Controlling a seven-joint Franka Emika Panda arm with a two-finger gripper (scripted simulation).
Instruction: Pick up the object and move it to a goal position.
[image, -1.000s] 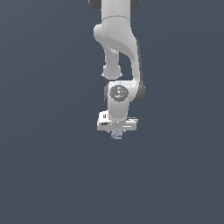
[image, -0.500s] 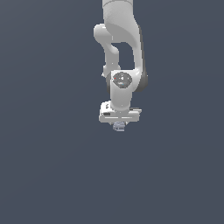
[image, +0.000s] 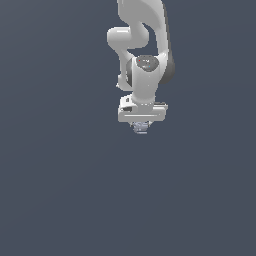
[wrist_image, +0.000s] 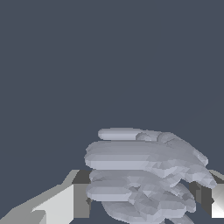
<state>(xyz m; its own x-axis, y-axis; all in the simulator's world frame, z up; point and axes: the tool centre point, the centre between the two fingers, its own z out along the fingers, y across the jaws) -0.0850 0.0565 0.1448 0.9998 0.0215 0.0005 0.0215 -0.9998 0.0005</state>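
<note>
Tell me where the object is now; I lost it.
In the exterior view, the object sits under the white end effector, between its fingers, near the centre.

The arm (image: 146, 45) looks like smooth, slightly glossy white plastic. The object (wrist_image: 144, 175) is matt pale grey-blue, lumpy and faintly ridged. The ground (image: 60, 175) is flat matt slate.
</note>
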